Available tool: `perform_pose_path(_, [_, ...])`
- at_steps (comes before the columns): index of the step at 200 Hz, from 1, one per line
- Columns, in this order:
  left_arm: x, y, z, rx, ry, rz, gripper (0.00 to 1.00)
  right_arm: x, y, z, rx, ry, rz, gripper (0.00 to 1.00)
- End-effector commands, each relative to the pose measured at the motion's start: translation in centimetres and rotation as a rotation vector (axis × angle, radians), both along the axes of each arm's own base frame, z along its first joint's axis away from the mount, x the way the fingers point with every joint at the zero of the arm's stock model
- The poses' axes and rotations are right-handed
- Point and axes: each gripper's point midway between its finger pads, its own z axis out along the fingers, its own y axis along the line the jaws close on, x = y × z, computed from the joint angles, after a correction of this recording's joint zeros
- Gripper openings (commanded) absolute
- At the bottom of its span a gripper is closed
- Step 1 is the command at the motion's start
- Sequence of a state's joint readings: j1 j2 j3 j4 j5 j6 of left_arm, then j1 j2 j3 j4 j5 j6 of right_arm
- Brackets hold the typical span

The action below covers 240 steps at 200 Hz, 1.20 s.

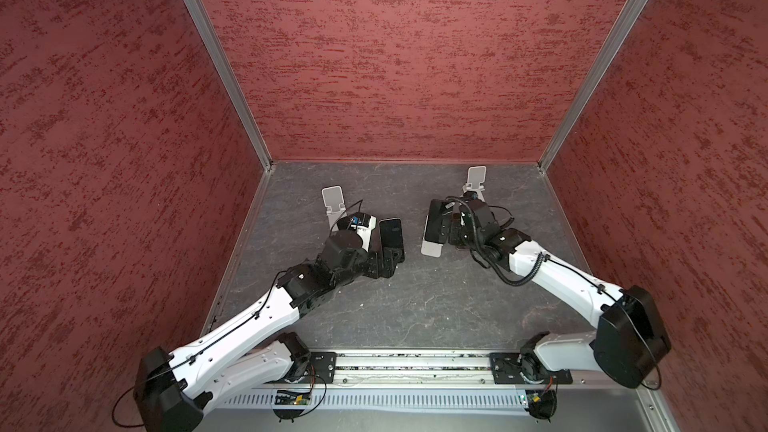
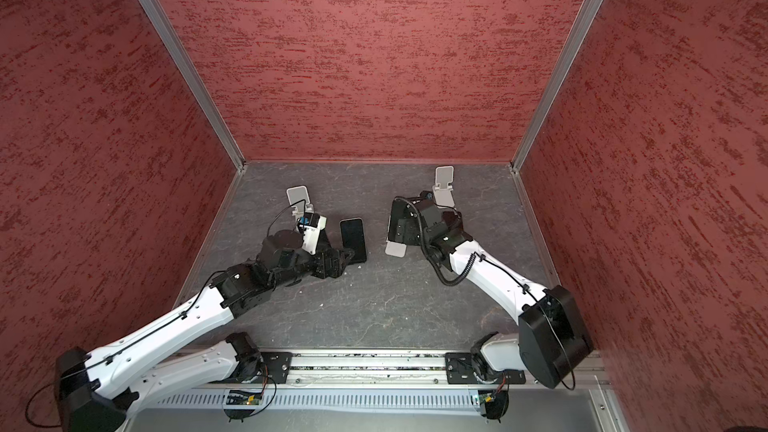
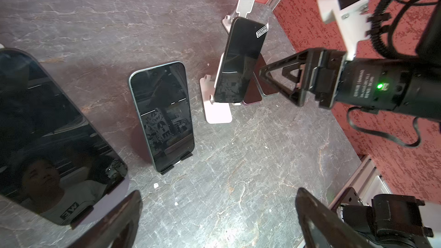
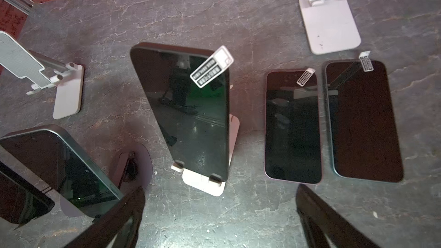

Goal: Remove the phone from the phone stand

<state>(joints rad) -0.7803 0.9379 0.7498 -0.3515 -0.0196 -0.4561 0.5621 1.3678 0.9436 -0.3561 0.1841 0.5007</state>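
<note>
A black phone [image 4: 188,110] with a label tag leans upright on a white phone stand [image 4: 205,184]; in a top view the phone [image 1: 435,222] is mid-table. My right gripper [image 4: 220,194] is open and empty, just short of the stand's base. Seen from the left wrist view, its fingers [image 3: 274,75] sit beside this phone [image 3: 238,60] without touching. A second phone [image 3: 162,115] leans on a dark stand, and a third phone [image 3: 47,134] is close to the left wrist camera. My left gripper [image 3: 218,201] is open over bare table, next to the second phone [image 1: 390,236].
Two phones [image 4: 292,127] [image 4: 365,120] lie flat beside the white stand. Empty white stands [image 1: 332,199] [image 1: 476,178] are at the back. A purple stand base [image 4: 140,163] lies near the right gripper's finger. Red walls enclose the table on three sides.
</note>
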Motion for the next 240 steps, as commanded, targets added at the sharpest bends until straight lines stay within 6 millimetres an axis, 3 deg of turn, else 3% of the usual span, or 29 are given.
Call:
perform_pose_path(1, [0.2, -0.5, 0.6, -0.019, -0.027, -0.009, 1.00, 1.3, 0.2, 1.5, 0.040, -0.075, -0.088, 0.99])
perform_pose_path(110, [0.6, -0.6, 0.8, -0.034, -0.066, 0.002, 1.00, 1.9, 2.2, 1.8, 0.020, -0.091, -0.119, 0.99])
perform_pose_path(120, [0.6, -0.7, 0.7, -0.036, -0.066, -0.001, 1.00, 2.0, 2.4, 0.7, -0.006, -0.072, -0.126, 0.99])
perform_pose_path(240, [0.4, -0.6, -0.5, -0.031, -0.066, -0.011, 1.00, 3.0, 3.5, -0.3, -0.049, -0.058, -0.163, 0.99])
